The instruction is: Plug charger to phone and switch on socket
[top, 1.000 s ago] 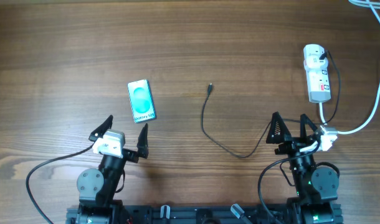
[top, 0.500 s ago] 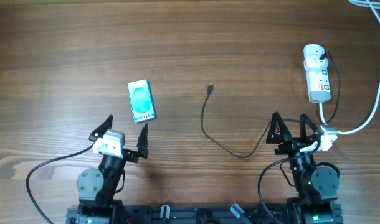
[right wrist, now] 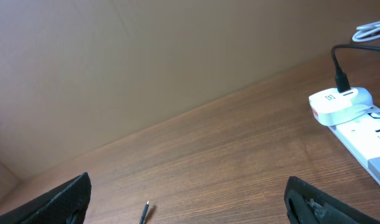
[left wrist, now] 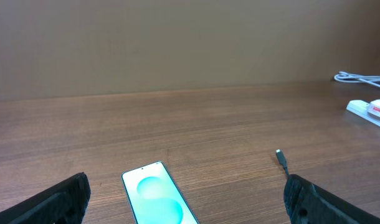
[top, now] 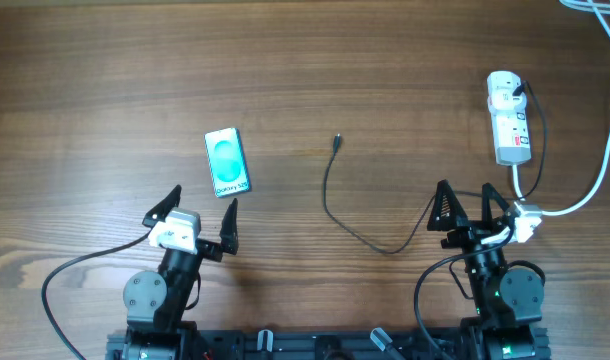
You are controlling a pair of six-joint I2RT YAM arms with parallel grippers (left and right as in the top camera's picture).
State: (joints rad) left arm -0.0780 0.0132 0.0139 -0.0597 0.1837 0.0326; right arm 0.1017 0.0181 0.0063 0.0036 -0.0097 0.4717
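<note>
The phone (top: 226, 162) lies flat on the wooden table with its teal-and-white screen up, just beyond my left gripper (top: 203, 200), which stands open and empty. In the left wrist view the phone (left wrist: 159, 199) sits between the spread fingers, left of the midpoint of my left gripper (left wrist: 187, 180). The charger (top: 326, 190), a thin black cable, curves across the middle and ends in a small plug tip (top: 337, 141) (left wrist: 280, 157) (right wrist: 144, 213). The white socket (top: 509, 118) (right wrist: 358, 124) lies at the far right with a black plug in it. My right gripper (top: 465, 188) (right wrist: 187, 180) is open and empty, short of the socket.
A thicker white lead (top: 595, 190) loops from the table's top right corner down to a spot beside the right arm. That white lead (right wrist: 374, 30) also shows behind the socket. A plain brown wall rises past the table's far edge.
</note>
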